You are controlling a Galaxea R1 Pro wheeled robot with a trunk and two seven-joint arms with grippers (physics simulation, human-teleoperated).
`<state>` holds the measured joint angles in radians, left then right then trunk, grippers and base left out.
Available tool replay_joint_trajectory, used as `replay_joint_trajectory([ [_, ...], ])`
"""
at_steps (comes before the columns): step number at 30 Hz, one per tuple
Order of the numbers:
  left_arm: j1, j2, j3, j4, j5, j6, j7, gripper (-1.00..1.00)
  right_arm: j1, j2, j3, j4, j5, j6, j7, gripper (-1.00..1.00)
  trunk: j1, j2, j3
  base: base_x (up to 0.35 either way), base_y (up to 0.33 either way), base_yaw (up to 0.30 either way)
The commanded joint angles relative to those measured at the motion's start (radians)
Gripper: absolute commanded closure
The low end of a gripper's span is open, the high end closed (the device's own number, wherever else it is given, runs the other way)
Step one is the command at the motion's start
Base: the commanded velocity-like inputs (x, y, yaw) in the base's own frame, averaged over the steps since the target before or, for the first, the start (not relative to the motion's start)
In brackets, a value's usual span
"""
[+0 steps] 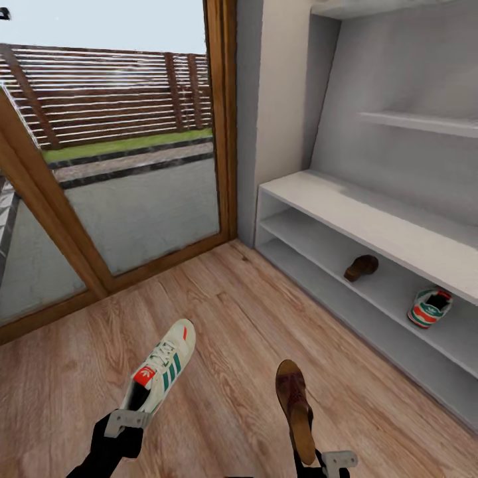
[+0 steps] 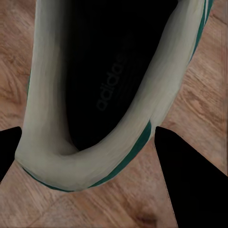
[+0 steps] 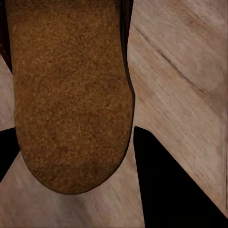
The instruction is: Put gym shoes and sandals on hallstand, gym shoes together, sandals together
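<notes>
Both arms come in low from the bottom edge of the head view. Left gripper (image 1: 126, 419), lower left, sits at the heel of a gym shoe (image 1: 159, 367); in the left wrist view its two dark fingers (image 2: 190, 175) flank the shoe's heel collar (image 2: 95, 161), jaws closed onto the heel. Right gripper (image 1: 332, 459), bottom centre-right, is at the heel end of a sandal (image 1: 295, 406); in the right wrist view the fingers (image 3: 166, 175) sit either side of the sandal's heel (image 3: 71, 109), gripping it. Whether either shoe rests on the floor or is held just clear of it, can't tell. Shoe: cream-white upper, laces, green side stripes, red tongue label, dark lining with printed lettering. Sandal: dark brown leather band, suede-like tan footbed, rounded heel. Floor (image 1: 232, 312): light brown wood-grain planks. Hallstand (image 1: 345, 199) takes the right side of the frame: pale grey-white, flat bench top, low shelves under it, staggered shelves above. On the shelf just under the bench top: second sandal (image 1: 361, 267) mid-right and second gym shoe (image 1: 429, 307) at the right edge, well apart. Upper left: wood-framed glass door (image 1: 222, 133) onto a paved yard with a slatted fence.
</notes>
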<state>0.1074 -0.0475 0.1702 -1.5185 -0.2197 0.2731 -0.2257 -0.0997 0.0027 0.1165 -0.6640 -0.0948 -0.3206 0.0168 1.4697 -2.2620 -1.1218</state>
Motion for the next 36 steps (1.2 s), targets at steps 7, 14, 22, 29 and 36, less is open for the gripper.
replay_joint_trajectory([
  [7, 0.0, 0.0, 0.0, 0.0, 0.0, 0.0, -0.001, 1.0, 0.0, 0.0, 0.0, 0.0, -0.003, 0.0, 0.001, 1.0, 0.0, 0.0, 0.004, 0.054, 0.004, -0.268],
  [14, 0.0, 0.0, 0.0, 0.0, 0.0, 0.0, -0.001, 1.0, 0.0, 0.0, 0.0, 0.0, -0.003, 0.0, 0.001, 1.0, 0.0, 0.0, 0.007, 0.001, 0.0, -0.268],
  [22, 0.0, 0.0, 0.0, 0.0, 0.0, 0.0, -0.001, 1.0, 0.0, 0.0, -0.001, 0.0, -0.003, 0.0, 0.001, 1.0, 0.0, 0.0, 0.011, 0.0, 0.0, -0.268],
  [29, 0.0, 0.0, 0.0, 0.0, 0.0, 0.0, -0.001, 1.0, 0.0, 0.0, -0.001, 0.0, -0.003, 0.0, 0.0, 1.0, 0.0, 0.0, 0.015, 0.0, 0.029, -0.268],
  [36, 0.0, 0.0, 0.0, 0.0, 0.0, 0.0, -0.001, 1.0, 0.0, -0.001, -0.001, 0.0, -0.003, 0.0, 0.001, 1.0, 0.0, 0.0, 0.018, 0.0, 0.169, -0.268],
])
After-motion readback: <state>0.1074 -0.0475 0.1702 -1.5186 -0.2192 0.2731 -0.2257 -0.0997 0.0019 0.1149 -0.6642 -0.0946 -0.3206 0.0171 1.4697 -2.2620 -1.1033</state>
